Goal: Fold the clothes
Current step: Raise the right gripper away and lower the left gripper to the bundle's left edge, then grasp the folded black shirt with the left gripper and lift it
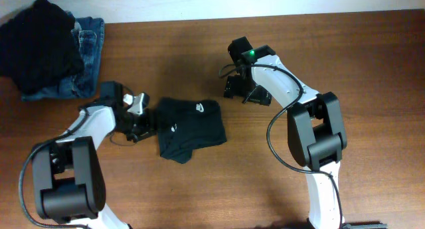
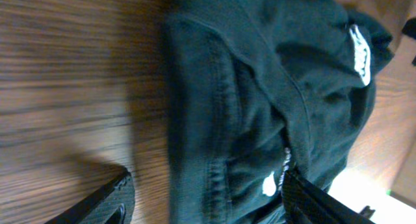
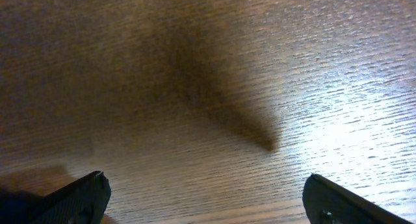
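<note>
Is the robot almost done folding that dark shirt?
Nearly, it seems. The dark T-shirt already lies folded into a small, slightly lumpy bundle. In hand: the left gripper stands open around its hemmed edge, gripping nothing, while the right gripper is open over bare table. Left: perhaps one tidying fold or smoothing.

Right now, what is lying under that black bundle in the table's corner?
Sticking out from under the black bundle are blue denim jeans, showing along its right and lower edges. How far they reach beneath it, and whether anything else lies there, is covered.
</note>
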{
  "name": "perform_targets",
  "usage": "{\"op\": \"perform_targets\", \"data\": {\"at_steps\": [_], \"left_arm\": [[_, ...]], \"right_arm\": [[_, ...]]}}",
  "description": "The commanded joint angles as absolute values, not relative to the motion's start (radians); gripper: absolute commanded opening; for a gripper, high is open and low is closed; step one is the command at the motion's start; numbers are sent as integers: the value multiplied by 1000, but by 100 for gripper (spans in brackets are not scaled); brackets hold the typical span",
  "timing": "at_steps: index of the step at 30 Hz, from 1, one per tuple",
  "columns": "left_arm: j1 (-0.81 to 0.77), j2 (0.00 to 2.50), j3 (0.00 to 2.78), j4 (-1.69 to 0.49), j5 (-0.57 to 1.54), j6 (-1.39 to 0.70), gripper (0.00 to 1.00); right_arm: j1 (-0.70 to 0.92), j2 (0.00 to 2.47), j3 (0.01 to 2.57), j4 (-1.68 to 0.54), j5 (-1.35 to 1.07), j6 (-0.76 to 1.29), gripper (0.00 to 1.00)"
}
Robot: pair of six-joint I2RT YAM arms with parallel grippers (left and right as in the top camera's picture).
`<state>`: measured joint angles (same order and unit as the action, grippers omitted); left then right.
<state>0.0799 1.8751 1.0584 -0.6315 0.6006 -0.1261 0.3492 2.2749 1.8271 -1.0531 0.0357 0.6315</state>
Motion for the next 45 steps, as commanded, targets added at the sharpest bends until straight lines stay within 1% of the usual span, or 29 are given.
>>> {"op": "perform_targets", "data": {"at_steps": [1,7,9,12,14,21,26,31,34,40,45], "left_arm": [[128,1938,1028,-637,583,-75,73],[125,1989,1028,-636,604,-73,73],[125,2014,1028,-631,651,-63,73],[125,2050,1028,-620,779,3,73],[123,2068,1028,-621,816,5,73],[121,2095,1028,-626,825,4,73],[120,2095,1028,-670,828,4,72],[98,2095,1028,-701,812,-20,72],[91,2095,1028,-700,780,-68,72],[91,2095,1028,-700,781,-68,72],[92,2095,1028,-700,781,-67,72]], "right_arm": [[353,2239,1844,-1048,34,633,100],[353,2239,1844,-1047,34,633,99],[353,2239,1844,-1048,34,633,99],[353,2239,1844,-1047,34,633,99],[353,2239,1844,-1048,34,633,99],[353,2239,1844,-1047,34,633,99],[353,2239,1844,-1043,34,633,99],[353,2239,1844,-1043,34,633,99],[353,2239,1844,-1043,34,633,99],[353,2239,1844,-1050,9,633,99],[353,2239,1844,-1060,-53,554,99]]}}
